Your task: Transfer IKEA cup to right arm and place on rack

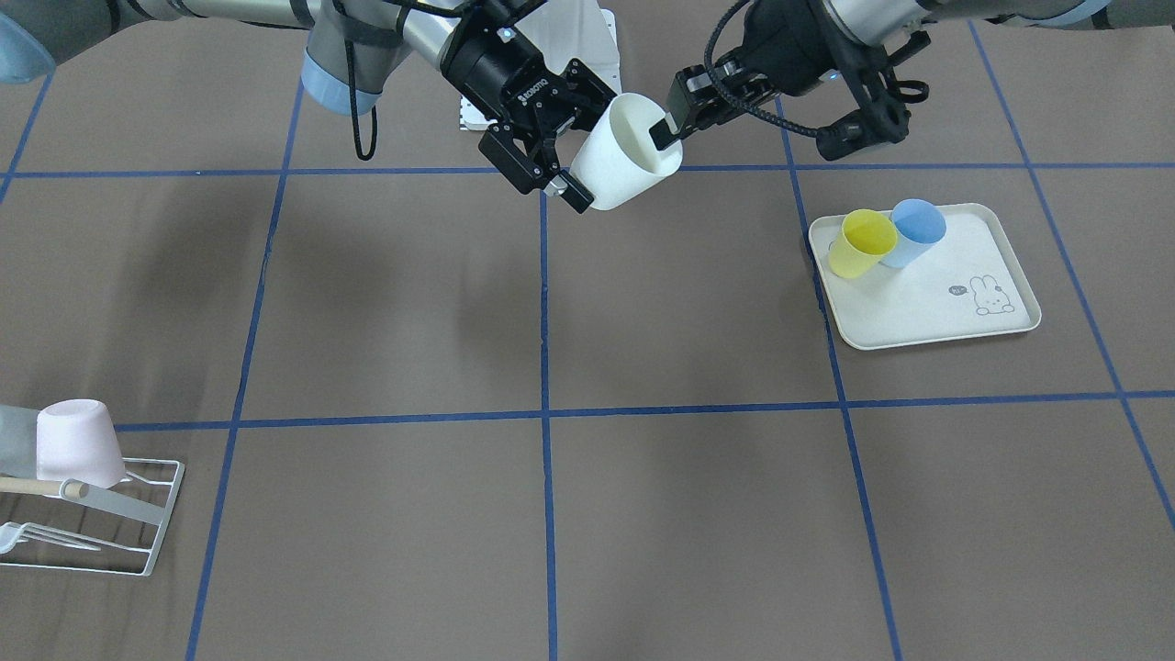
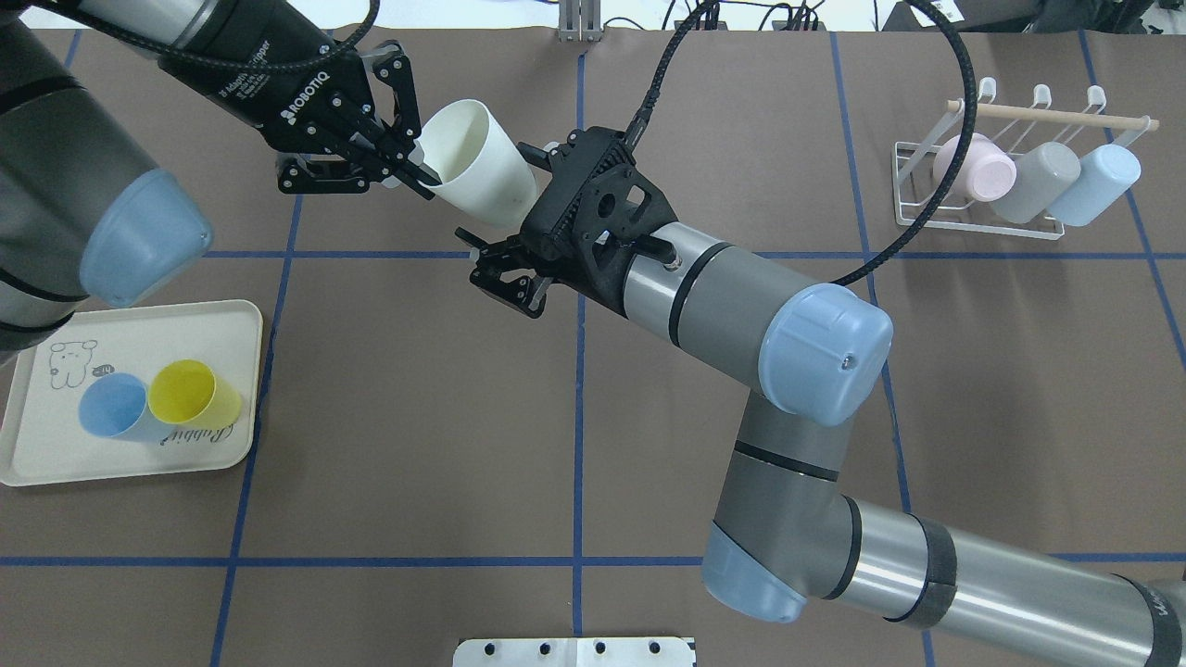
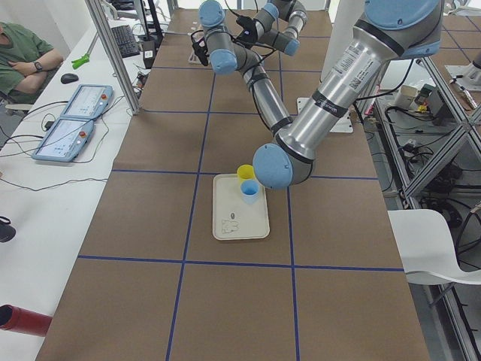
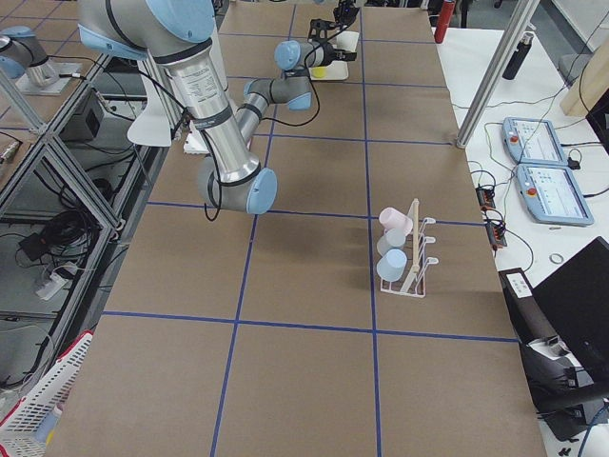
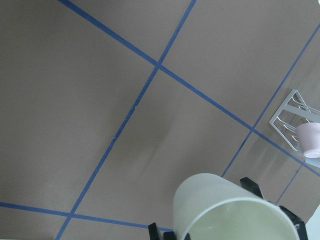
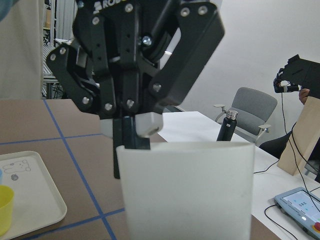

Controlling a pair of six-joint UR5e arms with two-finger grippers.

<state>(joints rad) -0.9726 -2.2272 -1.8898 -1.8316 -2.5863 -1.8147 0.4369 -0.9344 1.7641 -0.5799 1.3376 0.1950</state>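
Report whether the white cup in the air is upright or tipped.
Tipped. The white cup is held aloft, its mouth angled sideways toward the left gripper, which pinches its rim.

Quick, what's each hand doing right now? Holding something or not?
Left hand: closed, pinching the rim of the white cup.
Right hand: open, fingers either side of the cup's base, no grip visible.

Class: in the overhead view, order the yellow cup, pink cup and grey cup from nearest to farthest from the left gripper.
1. Yellow cup, on the tray at the robot's left, nearest the left gripper holding the white cup.
2. Pink cup, the rack's first cup, far right.
3. Grey cup, mid-rack, just beyond the pink one.
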